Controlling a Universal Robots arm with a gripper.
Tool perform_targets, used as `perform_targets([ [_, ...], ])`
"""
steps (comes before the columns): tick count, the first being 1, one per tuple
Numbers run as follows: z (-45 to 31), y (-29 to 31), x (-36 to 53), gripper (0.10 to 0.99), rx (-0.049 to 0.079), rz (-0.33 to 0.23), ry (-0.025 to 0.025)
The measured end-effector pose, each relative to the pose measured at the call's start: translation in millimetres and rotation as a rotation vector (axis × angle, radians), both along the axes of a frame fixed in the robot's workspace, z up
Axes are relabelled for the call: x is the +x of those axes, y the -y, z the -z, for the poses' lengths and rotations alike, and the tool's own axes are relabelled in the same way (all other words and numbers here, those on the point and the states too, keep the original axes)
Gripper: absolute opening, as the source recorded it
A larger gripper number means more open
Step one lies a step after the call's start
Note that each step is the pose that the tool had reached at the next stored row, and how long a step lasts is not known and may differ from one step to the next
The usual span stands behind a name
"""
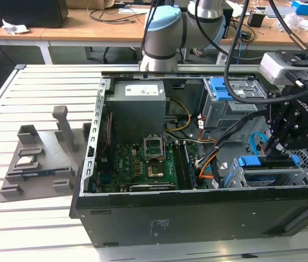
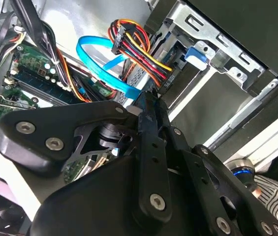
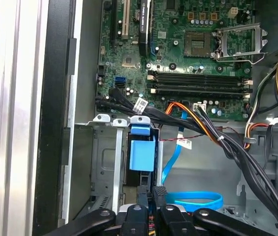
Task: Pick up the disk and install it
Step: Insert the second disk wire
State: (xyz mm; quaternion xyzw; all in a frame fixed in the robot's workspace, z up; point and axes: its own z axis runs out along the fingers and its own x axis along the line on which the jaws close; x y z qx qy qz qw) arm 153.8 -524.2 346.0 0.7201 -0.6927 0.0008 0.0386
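The disk (image 1: 268,161) lies in the drive cage at the front corner of the open computer case, on the exterior view's right, and its blue carrier bracket shows along its top. In the first wrist view the bracket's blue tab (image 3: 142,155) sits in the metal bay slot. My gripper (image 1: 277,147) grips the disk's bracket. Its black fingers are nearly closed, with the tips (image 3: 151,191) right at the end of the slot below the blue tab. A thin part of the bracket is between them. In the second wrist view the fingers (image 2: 147,105) point into the case.
A grey power supply box (image 1: 137,103) and the green motherboard (image 1: 148,164) fill the case's middle. Black and orange cable bundles (image 3: 212,132) and a blue flat cable (image 3: 198,200) run close to the bay. A second cage with a blue part (image 1: 224,90) stands behind. A grey fixture (image 1: 39,158) rests on the slatted table.
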Motion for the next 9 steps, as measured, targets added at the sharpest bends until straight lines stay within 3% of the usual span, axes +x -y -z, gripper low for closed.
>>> perform_targets([
  [9, 0.1, 3.0, 1.2, 0.161, 0.000, 0.000, 0.0000],
])
